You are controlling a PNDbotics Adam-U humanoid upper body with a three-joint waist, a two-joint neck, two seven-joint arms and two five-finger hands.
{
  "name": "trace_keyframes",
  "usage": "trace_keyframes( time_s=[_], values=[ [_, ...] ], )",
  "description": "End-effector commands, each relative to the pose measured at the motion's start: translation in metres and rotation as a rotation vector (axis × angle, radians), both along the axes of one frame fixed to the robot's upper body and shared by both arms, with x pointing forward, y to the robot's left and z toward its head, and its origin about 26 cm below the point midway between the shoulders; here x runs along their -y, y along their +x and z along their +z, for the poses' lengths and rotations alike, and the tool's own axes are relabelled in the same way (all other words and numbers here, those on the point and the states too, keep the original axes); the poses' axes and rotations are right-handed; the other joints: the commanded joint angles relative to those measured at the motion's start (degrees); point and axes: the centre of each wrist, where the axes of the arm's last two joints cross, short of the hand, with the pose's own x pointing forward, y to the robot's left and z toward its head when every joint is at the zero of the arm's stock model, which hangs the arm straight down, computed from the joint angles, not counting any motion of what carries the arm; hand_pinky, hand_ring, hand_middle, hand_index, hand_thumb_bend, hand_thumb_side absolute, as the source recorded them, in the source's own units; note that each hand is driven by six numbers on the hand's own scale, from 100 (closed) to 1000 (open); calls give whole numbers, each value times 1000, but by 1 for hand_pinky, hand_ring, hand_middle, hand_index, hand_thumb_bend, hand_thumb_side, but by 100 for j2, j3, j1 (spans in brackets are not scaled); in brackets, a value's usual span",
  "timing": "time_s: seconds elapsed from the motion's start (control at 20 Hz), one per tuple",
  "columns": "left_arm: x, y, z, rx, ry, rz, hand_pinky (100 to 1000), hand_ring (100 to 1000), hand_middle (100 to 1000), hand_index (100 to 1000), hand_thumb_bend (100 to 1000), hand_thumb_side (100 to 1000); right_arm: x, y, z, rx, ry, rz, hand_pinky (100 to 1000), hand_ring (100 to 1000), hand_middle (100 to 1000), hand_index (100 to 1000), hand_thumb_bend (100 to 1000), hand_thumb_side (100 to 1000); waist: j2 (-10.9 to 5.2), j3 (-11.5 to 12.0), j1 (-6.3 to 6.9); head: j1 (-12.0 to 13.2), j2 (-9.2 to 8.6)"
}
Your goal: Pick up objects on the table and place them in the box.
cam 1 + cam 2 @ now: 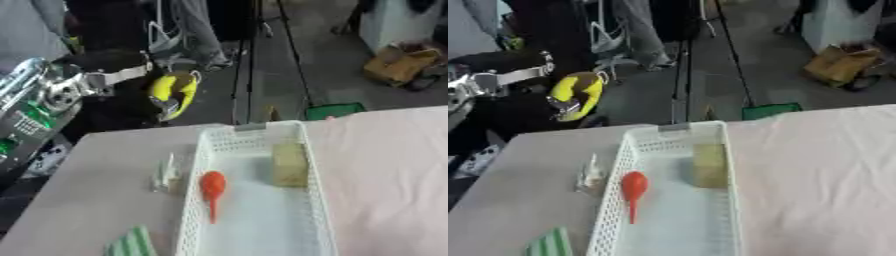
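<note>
The pale counter [96, 190] carries a white perforated plastic basket [194, 200]. The left robot hand [172, 94], up-left of the basket, seemingly grips a curved yellow banana-like object [162, 86], so it must travel down-right.

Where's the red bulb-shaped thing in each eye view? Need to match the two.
Left eye view: the red bulb-shaped object lies inside the white basket, against its left wall, just left of picture centre, thin end pointing toward the camera.
Right eye view: the same object sits further left in the picture, at the same spot in the basket.
Shared landmark: the tan block in the basket's far right part.
</note>
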Motion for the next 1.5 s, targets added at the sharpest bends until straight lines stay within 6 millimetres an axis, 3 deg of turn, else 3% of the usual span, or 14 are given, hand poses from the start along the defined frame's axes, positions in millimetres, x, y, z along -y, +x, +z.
trace_keyframes(
  time_s=[0.05,0.55,1.05,1.1,1.3,1.35,1.4,1.45,1.5],
  values=[
    [7,3,5,14,44,-10,911,563,422,514,217,730,-1,-3,12,33,-38,12,888,938,861,835,100,1000,-122,-22,-30,35,7],
    [42,22,-9,16,117,-90,905,569,428,519,245,730,-3,-2,11,30,-36,23,887,938,860,832,100,1000,-132,-76,22,34,-11],
    [57,45,-36,1,167,-116,912,583,452,551,296,750,-4,-1,11,31,-34,28,886,939,860,832,100,1000,-103,-136,24,69,53],
    [58,46,-38,-3,170,-118,922,605,488,640,341,784,-5,-1,11,31,-34,29,887,939,860,832,100,1000,-101,-140,22,71,55],
    [59,51,-46,-59,209,-134,944,665,543,734,379,823,-5,-1,11,32,-34,30,887,938,860,832,100,1000,-93,-164,5,85,74],
    [60,52,-48,-78,220,-139,957,713,598,841,425,875,-5,-1,11,33,-34,30,887,938,860,832,100,1000,-91,-167,2,90,74],
    [60,53,-49,-92,233,-144,957,713,598,841,425,875,-5,-1,11,33,-34,31,887,938,860,832,100,1000,-90,-168,0,93,75],
    [60,54,-50,-107,248,-148,975,779,694,923,476,917,-5,-1,12,34,-34,32,887,938,860,833,100,1000,-87,-169,-3,95,75],
    [60,54,-51,-120,261,-152,975,779,694,923,476,917,-5,-1,12,34,-34,32,887,938,860,833,100,1000,-86,-169,-5,95,75]
  ],
)
